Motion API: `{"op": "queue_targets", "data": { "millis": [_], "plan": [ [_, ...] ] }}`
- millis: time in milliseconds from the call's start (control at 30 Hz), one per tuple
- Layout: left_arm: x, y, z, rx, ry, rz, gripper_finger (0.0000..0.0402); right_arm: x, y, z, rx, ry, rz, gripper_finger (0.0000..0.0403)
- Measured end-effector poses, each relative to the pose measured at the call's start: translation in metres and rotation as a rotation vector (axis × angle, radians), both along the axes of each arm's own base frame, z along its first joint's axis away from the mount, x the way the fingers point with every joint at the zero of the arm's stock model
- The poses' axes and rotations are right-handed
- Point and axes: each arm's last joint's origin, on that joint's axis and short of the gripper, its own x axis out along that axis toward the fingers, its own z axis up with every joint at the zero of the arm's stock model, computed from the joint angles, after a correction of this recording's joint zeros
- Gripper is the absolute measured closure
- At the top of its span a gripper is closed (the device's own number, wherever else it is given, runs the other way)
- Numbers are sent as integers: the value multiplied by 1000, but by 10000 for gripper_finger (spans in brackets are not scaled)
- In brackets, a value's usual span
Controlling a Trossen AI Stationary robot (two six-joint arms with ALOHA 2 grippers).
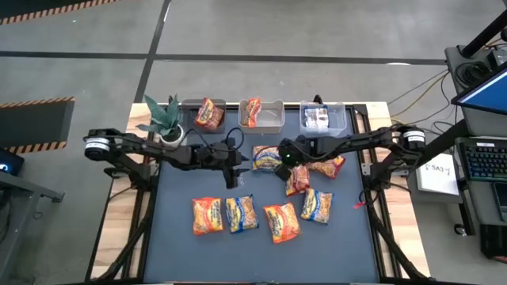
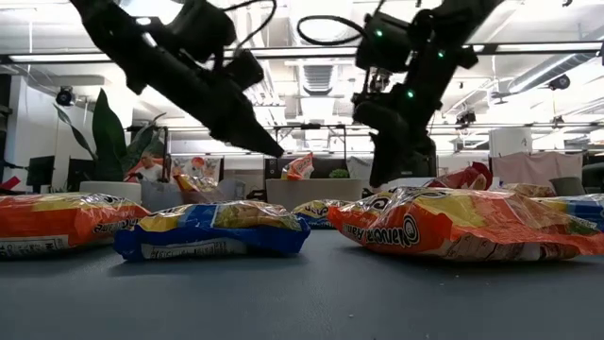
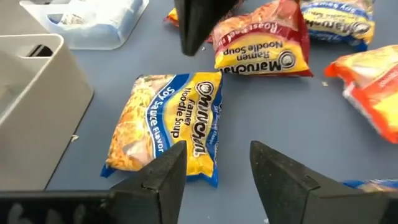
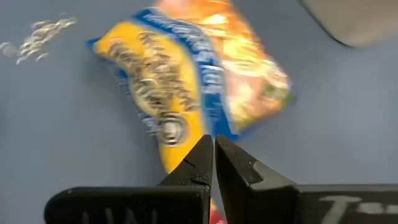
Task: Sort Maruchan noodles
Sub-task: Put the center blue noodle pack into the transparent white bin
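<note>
Two grippers [image 1: 231, 165] [image 1: 279, 164] flank blue packet [image 1: 267, 156], seemingly untouched

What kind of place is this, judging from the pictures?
Probably an office used as a robotics lab: a desk with a keyboard stands beside the table, hazard-striped tape marks the floor, and ceiling lights run over desks behind.

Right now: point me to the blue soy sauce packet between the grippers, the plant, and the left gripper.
blue soy sauce packet [image 3: 168, 124], left wrist view, middle of its printed front.
plant [image 1: 164, 116], high view, on its green leaves.
left gripper [image 3: 217, 171], left wrist view, midway between its open fingertips.
</note>
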Motion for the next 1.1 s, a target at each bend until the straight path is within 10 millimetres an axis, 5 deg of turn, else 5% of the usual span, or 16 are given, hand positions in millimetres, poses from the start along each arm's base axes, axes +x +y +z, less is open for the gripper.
{"op": "queue_targets", "data": {
  "millis": [500, 1100],
  "plan": [
    [26, 38, -55, 14, -49, 112, 397, -22, -31, -6, 179, -171, -230, 372],
    [25, 44, -76, 13, 16, 145, 401, -22, -34, -10, 260, -233, -331, 132]
  ]
}}
